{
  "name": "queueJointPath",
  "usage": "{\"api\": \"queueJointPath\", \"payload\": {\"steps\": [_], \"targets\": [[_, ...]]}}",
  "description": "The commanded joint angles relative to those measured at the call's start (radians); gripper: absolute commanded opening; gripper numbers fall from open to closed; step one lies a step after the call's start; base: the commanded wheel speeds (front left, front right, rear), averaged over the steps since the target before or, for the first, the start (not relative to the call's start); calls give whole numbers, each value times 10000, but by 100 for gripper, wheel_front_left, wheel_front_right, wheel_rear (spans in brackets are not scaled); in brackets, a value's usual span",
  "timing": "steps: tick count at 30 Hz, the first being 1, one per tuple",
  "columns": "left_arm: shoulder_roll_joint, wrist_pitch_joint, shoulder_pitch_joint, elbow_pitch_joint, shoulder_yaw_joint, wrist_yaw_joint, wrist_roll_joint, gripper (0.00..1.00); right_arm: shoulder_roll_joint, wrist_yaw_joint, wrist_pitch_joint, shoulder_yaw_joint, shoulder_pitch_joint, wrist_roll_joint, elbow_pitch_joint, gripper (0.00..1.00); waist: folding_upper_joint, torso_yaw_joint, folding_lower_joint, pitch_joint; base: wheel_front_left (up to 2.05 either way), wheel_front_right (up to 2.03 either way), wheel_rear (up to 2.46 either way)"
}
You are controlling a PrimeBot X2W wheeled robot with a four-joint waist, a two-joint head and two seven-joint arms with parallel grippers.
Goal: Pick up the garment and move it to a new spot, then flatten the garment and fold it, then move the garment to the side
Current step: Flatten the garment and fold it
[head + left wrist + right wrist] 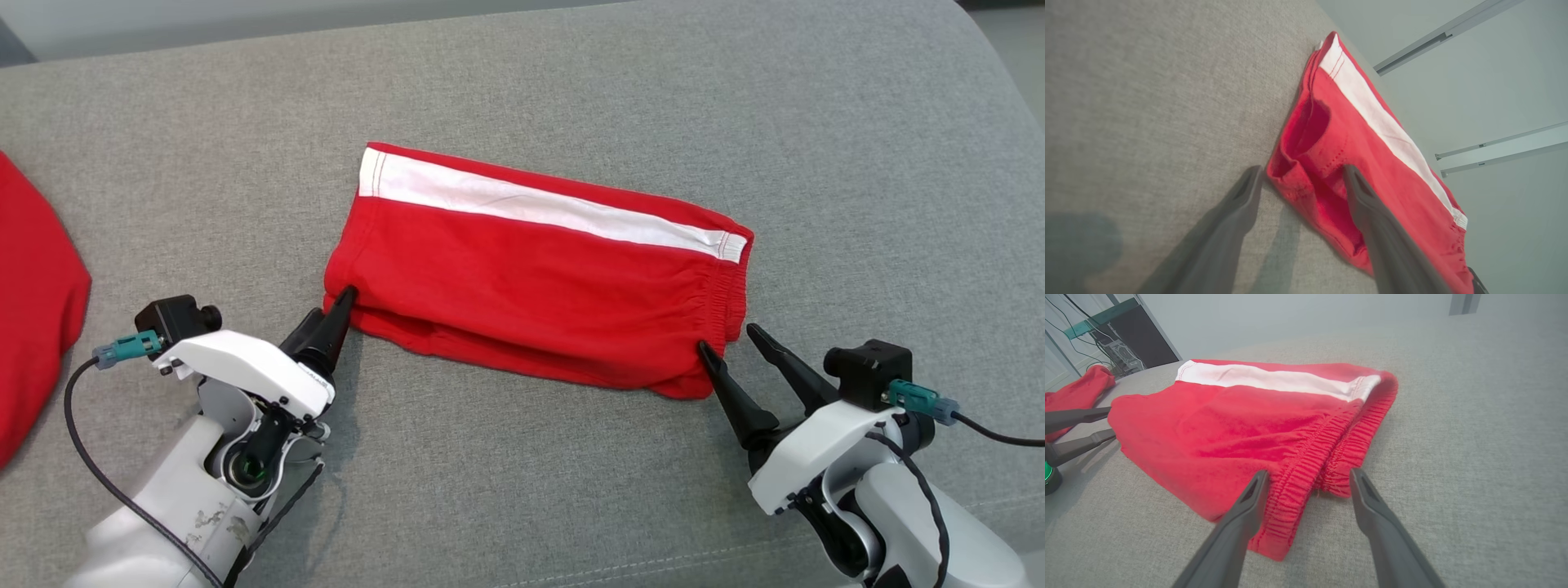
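The garment point(531, 286), a pair of red shorts, lies flat near the middle of the grey upholstered surface point(571, 82); its white stripe point(531, 204) runs along the far edge and its gathered waistband point(722, 302) is at the right end. At that waistband we see two layers stacked, so we judge it already doubled over once; what remains looks like a further fold or the move to the side.

Our left fingers point(331, 322) sit at the garment's near corner on the leg-hem end, spread apart and gripping nothing; in the left wrist view one finger rests over the top of the cloth and the other lies on the upholstery just beside the hem, so the corner sits between them. Our right fingers point(731, 392) are also released; they straddle the garment's near waistband corner, one against the elastic, the other just beside it on the bare surface.

We take this placement as deliberate: one pair at each end of the near edge lets us pinch both corners together, so the stacked layers would lift evenly and not slide apart; the thick elastic may need a deeper bite than the thin hem.

A second red cloth point(33, 302) lies well apart from the garment, beyond its leg-hem end.
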Motion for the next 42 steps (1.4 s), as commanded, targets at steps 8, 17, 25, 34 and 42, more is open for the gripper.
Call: {"api": "queueJointPath", "payload": {"steps": [8,17,25,34,42], "targets": [[95,133,-313,-326,359,-10,-224,100,-79,-2,-134,77,-93,55,-58,100,-1,-71,0,102,0,0,0],[-33,379,-329,-258,411,-10,-373,0,-21,-2,-134,-18,-259,-187,-264,100,-1,-89,0,146,0,0,0],[-97,522,-258,-410,467,-10,-460,0,-80,-2,-134,-208,-249,-334,-442,100,-1,-43,0,114,0,0,0],[-16,143,-73,-417,584,-10,-354,0,-180,-2,-134,-291,-200,-382,-517,100,-1,164,0,-80,0,0,0],[-125,-195,447,-821,610,-10,-356,0,-297,-2,-134,-256,-178,-376,-496,100,-1,649,0,-258,0,0,0]]}}
